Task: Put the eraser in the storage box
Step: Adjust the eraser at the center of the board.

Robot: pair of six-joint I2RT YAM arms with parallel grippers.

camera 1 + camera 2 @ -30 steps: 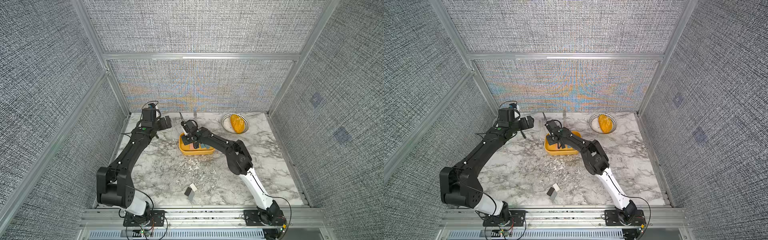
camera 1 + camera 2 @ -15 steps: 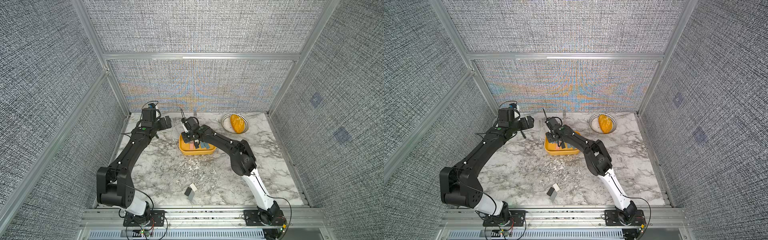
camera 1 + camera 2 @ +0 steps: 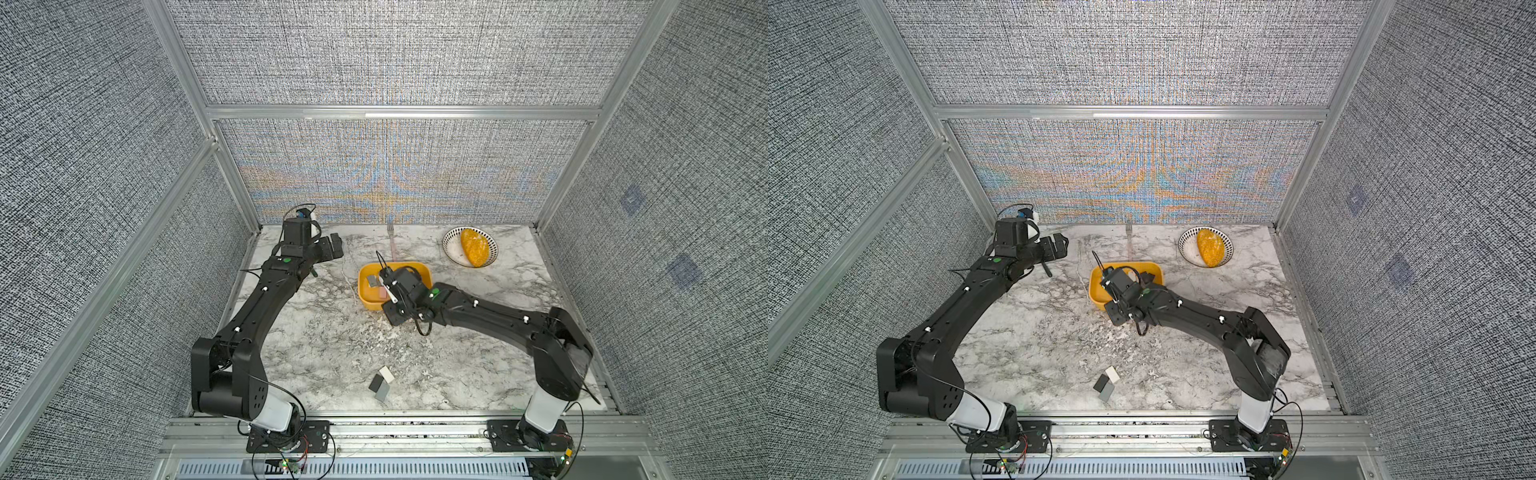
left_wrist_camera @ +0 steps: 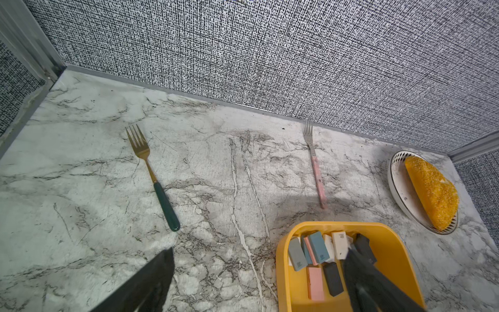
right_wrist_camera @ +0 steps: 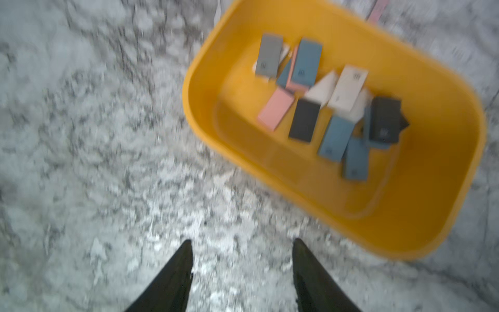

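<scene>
Forks number two, storage box one; left claw and right claw both gape empty.

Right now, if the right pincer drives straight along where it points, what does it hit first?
Probably the bare marble tabletop, just outside the storage box. The right pincer is open and empty. The wrist view is blurred, so it might clip the box's near wall instead.
</scene>
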